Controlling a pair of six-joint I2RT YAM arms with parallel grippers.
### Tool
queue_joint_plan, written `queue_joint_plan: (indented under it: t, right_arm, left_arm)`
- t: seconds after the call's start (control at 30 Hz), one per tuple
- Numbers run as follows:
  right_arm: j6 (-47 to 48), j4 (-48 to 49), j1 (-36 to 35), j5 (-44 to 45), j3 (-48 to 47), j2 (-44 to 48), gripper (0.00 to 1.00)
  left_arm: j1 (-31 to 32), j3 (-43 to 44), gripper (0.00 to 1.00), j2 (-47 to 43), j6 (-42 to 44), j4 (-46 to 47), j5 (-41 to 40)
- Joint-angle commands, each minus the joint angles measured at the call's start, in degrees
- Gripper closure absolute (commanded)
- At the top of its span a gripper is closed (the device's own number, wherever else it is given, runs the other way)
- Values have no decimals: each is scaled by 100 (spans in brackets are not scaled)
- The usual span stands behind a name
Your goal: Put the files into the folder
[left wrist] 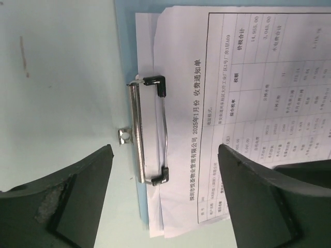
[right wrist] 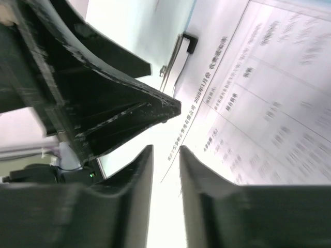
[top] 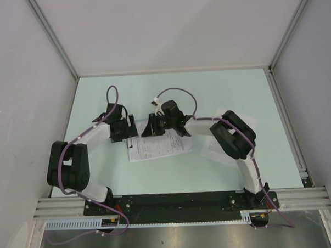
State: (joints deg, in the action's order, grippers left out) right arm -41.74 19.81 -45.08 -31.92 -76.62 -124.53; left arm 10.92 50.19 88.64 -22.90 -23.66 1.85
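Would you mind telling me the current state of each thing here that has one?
Folder: lying flat, mostly covered.
Clip: down, not lifted.
Files: stacked on the folder, edge under the clip's wire.
Loose sheet: lying outside the folder.
Left gripper: open, straddling the clip.
Right gripper: nearly closed at a sheet's edge; grip unclear.
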Motion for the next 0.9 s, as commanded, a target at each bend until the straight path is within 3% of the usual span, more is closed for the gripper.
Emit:
queue_joint_plan:
  t: [0.0,0.03,0.07,0.1,0.17,0.23,0.3,0.33,0.43,0.57,0.7,0.87]
  right_arm:
    - [1131,-2126,350,703,-204,1489,55]
    - [1254,-2505,412,957,-169,1702,48]
    - [1360,-3248,473,1569,-152,1895,41]
    - [1561,-3595,665,1897,-117,2245,28]
    - [1624,-4437,956,2800,128,2607,12]
    - [1432,-4836,1692,3191,471,3292,2]
    - [1300,-5022,2351,3359,1252,3855,0]
    - [1282,-5057,3138,3394,1559,4379,0]
    - [1326,-5215,4458,3377,2361,5111,0]
    - [1265,-5164,6289,2816,3073,5465,0]
    - [1343,-4672,7003,2718,3556,5492,0]
    - [1668,-4056,6917,2191,3628,5133,1]
  left_arm:
    - [16,165,9,-602,268,-191,-167]
    - [50,236,1,-802,294,-305,-158]
    - [77,315,0,-909,320,-358,-358]
    - [121,481,0,-1014,329,-402,-369]
    - [322,640,1,-1270,286,-333,14]
    - [794,798,2,-1323,76,104,271]
    - [1270,947,3,-1166,-196,518,648]
    - [1786,992,4,-1052,-311,1042,720]
    - [2762,1263,5,-192,-680,2290,949]
    - [3600,2554,9,1442,-979,2708,1168]
    - [4032,4005,11,3076,-1383,2903,1485]
    - [4234,4893,12,4055,-1797,2560,1573]
